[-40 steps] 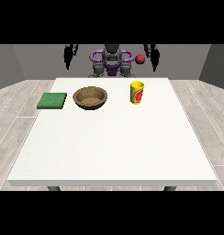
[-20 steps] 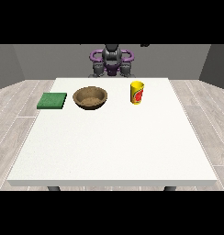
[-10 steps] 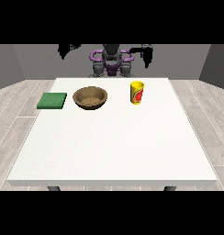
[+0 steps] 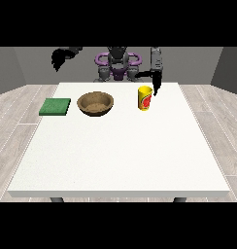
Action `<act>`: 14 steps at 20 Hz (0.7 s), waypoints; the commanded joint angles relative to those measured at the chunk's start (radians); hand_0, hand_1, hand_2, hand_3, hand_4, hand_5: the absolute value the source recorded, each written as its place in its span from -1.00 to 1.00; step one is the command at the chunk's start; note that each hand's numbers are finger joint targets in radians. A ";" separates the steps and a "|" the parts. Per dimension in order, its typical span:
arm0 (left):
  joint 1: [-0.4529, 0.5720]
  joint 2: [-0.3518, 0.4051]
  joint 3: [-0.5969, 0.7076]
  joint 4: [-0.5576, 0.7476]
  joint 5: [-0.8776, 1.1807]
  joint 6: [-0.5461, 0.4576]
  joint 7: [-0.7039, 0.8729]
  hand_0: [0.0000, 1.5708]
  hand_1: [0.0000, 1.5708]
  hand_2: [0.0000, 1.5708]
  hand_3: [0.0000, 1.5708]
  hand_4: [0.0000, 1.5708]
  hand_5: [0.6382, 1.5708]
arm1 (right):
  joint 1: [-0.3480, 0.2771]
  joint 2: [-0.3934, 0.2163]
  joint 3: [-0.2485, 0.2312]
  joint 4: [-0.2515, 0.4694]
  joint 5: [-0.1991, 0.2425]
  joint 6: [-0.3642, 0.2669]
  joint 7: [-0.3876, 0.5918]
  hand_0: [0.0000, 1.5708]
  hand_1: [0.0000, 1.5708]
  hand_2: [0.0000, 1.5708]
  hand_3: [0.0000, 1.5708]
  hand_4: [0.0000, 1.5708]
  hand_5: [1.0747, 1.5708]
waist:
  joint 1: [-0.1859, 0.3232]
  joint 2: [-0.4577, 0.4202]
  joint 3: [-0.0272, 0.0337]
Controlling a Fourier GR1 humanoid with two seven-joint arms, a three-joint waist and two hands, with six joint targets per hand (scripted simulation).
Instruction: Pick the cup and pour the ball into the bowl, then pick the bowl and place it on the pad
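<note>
yellow cup [image 4: 145, 98] w/ red mark, brown bowl [image 4: 95, 103], green pad [image 4: 55, 106], white table [image 4: 120, 151]

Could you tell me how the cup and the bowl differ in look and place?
The cup is yellow with red markings, tall and narrow; the bowl is brown, wide and low. The cup stands beside the hand at the view's right; the bowl sits nearer the green pad. Both stand upright on the table.

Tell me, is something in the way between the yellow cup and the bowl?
No. The yellow cup and the brown bowl stand side by side, apart, with only bare white table between them.
</note>
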 commanded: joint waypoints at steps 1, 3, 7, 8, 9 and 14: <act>-0.021 0.034 0.036 0.164 0.013 -0.046 -0.068 -1.00 -1.00 -1.00 -1.00 -1.00 0.72 | 0.067 -0.009 -0.012 0.049 -0.006 0.052 -0.045 -1.00 -1.00 -1.00 -1.00 -0.16 0.95 | -0.011 -0.040 0.0003; -0.068 0.011 0.025 0.269 -0.008 -0.029 -0.127 -1.00 -1.00 -1.00 -1.00 -0.98 0.72 | 0.005 -0.023 -0.047 0.094 -0.027 0.038 -0.022 -1.00 -1.00 -1.00 -1.00 -0.15 0.96 | 0.012 -0.058 0.0002; -0.112 0.018 0.047 0.339 0.006 -0.040 -0.183 -1.00 -1.00 -1.00 -1.00 -0.79 0.68 | 0.005 -0.055 -0.086 0.198 -0.045 0.109 -0.121 -1.00 -1.00 -1.00 -1.00 -0.15 0.97 | 0.002 -0.019 0.0004; -0.158 -0.008 0.041 0.417 -0.023 0.008 -0.205 -1.00 -1.00 -1.00 -1.00 -0.74 0.70 | -0.015 -0.006 -0.014 0.109 0.009 0.019 -0.028 -1.00 -1.00 -1.00 -1.00 -0.15 0.96 | -0.015 -0.031 0.0000; -0.154 0.028 0.086 0.439 0.005 -0.012 -0.240 -1.00 -1.00 -1.00 -1.00 -0.75 0.68 | -0.025 -0.070 -0.092 0.141 -0.067 0.085 -0.038 -1.00 -1.00 -1.00 -1.00 -0.14 0.97 | -0.023 -0.017 0.0000; -0.219 0.056 0.118 0.606 0.005 -0.013 -0.333 -1.00 -1.00 -1.00 -1.00 -0.54 0.77 | -0.034 -0.052 -0.071 0.151 -0.046 0.085 -0.078 -1.00 -1.00 -1.00 -1.00 -0.14 0.97 | -0.030 0.000 -0.0001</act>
